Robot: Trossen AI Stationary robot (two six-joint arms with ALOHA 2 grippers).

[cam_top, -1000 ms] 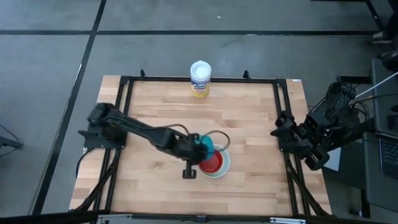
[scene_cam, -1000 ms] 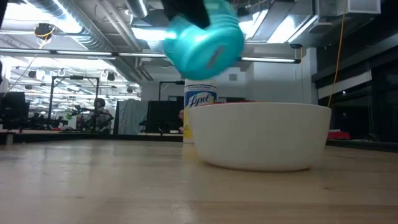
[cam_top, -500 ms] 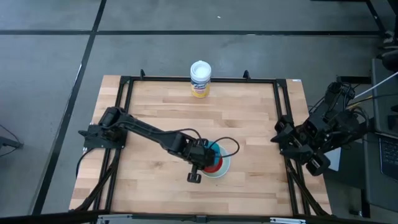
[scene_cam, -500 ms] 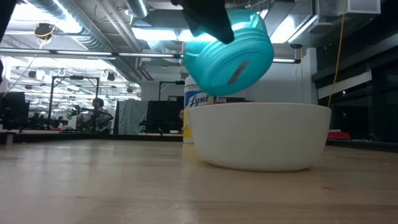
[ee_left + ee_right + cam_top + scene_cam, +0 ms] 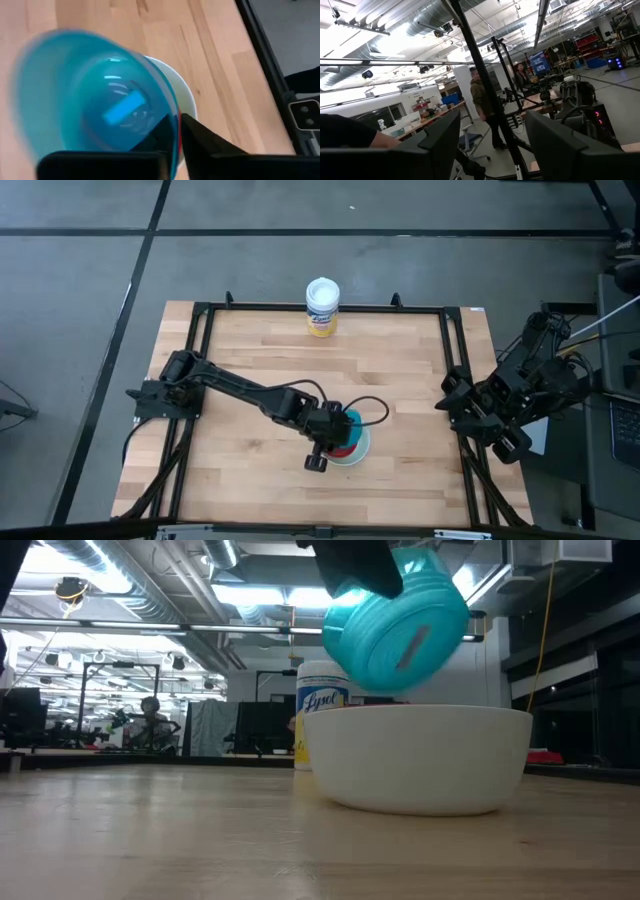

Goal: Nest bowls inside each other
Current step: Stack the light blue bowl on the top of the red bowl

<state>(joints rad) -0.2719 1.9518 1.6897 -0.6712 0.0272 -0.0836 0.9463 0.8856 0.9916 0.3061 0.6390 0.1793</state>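
Note:
A white bowl (image 5: 362, 446) stands on the table near the front middle, with a red bowl (image 5: 344, 448) nested in it. A teal bowl (image 5: 398, 628) hangs tilted just above the white bowl (image 5: 420, 755), its base turned toward the table's near side. My left gripper (image 5: 176, 132) is shut on the teal bowl (image 5: 352, 421). My right gripper (image 5: 492, 145) is open, raised over the table's right side, and points into the room. My left gripper pinches the teal bowl's rim (image 5: 174, 120) between its two fingers, one finger (image 5: 161, 135) inside the bowl and the other (image 5: 202, 142) outside. The fingers slant down from the table's left. The bowl is lifted clear and tilted over the white bowl (image 5: 186, 96).
A white-and-yellow canister (image 5: 322, 307) stands at the table's far edge, in the middle. A black frame (image 5: 455, 350) runs around the wooden tabletop. In the right wrist view, people stand in the room beyond the table.
My left gripper has carried the teal bowl toward the table's right and near edges and slightly down, further over the white bowl. The wrist has rolled a little, and the bowl stays tilted and clear.

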